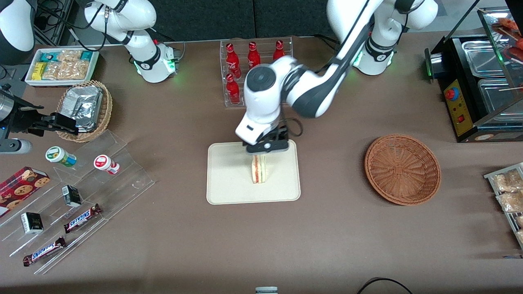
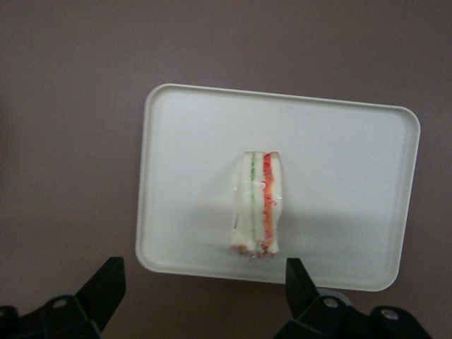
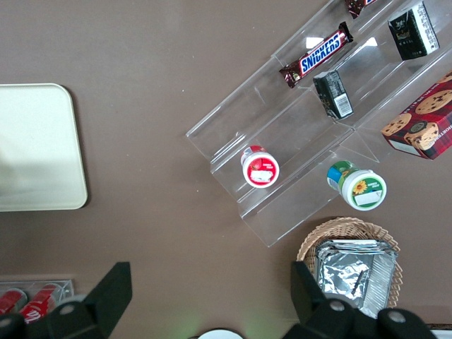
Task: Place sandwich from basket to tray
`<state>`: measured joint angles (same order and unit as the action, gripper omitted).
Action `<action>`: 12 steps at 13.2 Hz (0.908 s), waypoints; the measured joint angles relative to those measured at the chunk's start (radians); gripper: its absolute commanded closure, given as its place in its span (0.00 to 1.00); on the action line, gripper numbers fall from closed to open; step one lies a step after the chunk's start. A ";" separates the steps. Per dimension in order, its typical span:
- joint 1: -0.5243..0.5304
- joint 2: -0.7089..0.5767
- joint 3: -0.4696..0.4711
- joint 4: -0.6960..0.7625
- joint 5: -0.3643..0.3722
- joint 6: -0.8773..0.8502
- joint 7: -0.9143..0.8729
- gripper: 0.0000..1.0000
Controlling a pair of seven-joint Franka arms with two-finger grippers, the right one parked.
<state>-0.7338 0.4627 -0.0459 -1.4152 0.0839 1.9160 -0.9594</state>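
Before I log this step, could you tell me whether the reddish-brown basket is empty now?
Empty: the basket shows only bare weave. The sandwich stands on the tray, with the open tool just above it.

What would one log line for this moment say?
sandwich: on tray | basket: empty | gripper: above tray, jaws open

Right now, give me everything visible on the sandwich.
The sandwich is a small wedge of pale white bread with a green layer and an orange-red layer showing along its cut edge, under what looks like clear wrap. It stands on edge near the middle of the cream tray, touching only the tray. The gripper hangs directly above it, fingers open and clear of it. The round wicker basket, toward the working arm's end, holds nothing.
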 measured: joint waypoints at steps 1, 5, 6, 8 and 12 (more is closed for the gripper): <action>0.028 -0.062 0.001 0.001 0.000 -0.066 0.003 0.00; 0.163 -0.263 0.006 -0.001 0.001 -0.284 0.098 0.00; 0.203 -0.301 0.007 -0.003 0.000 -0.347 0.158 0.00; 0.280 -0.373 0.009 -0.006 -0.001 -0.450 0.269 0.00; 0.419 -0.486 0.009 -0.013 -0.014 -0.583 0.489 0.00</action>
<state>-0.3145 -0.0237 -0.0366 -1.4281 0.0703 1.3332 -0.4702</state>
